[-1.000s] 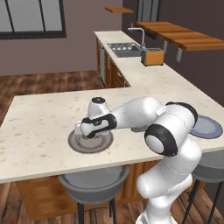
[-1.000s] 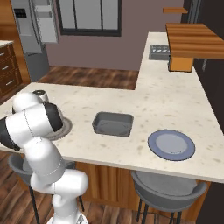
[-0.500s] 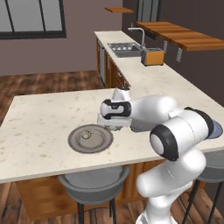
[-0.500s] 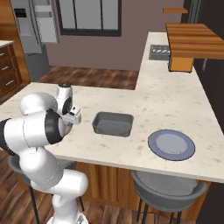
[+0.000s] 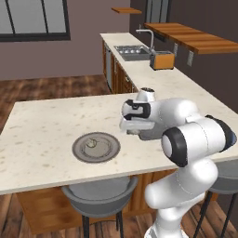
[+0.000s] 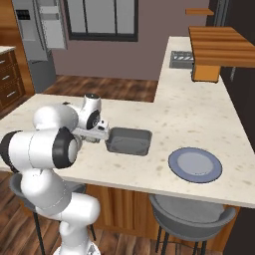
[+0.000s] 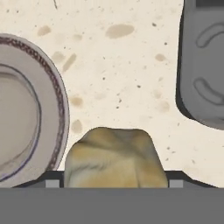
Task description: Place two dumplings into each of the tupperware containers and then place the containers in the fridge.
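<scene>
A beige dumpling (image 7: 114, 157) sits clamped in the end effector (image 7: 114, 177), near a dark grey container (image 6: 128, 141)

Speckled cream counter (image 5: 42, 130). Round grey plate (image 5: 109, 151) near its front edge. Blue-grey plate (image 6: 194, 164) well apart along the same edge. Sink (image 5: 131, 52) and orange box (image 5: 161, 60) on the far run.

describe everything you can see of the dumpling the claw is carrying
The dumpling is a rounded, pleated lump, pale beige with yellowish-green streaks, looking like soft dough. It sits clamped in the claw, lifted above the speckled counter, between the round plate and the dark grey tupperware container, touching neither.
</scene>
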